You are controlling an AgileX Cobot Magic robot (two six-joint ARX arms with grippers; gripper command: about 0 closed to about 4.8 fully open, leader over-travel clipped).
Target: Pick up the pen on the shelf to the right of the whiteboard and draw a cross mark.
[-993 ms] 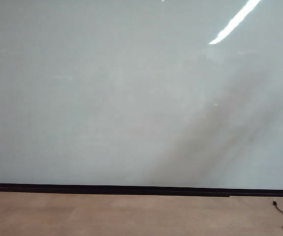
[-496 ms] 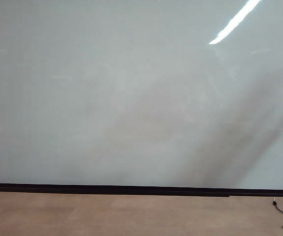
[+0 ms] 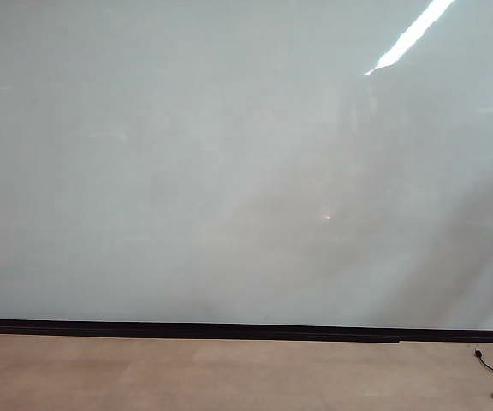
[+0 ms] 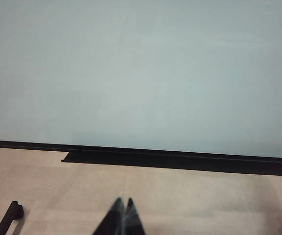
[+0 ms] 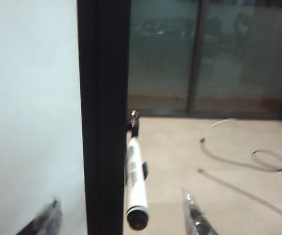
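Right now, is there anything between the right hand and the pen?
Nothing visible. The right hand is open, its fingertips either side of the pen, which hangs beside the whiteboard's black edge with clear space before it.

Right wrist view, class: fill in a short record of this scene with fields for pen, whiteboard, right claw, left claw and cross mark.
pen: white marker, lying along the whiteboard's black edge
whiteboard: pale, glossy, nothing drawn on it
right claw: open, a finger on each side of the pen, not gripping it
left claw: shut, in front of the board's bottom edge, holding nothing
cross mark: not yet drawn
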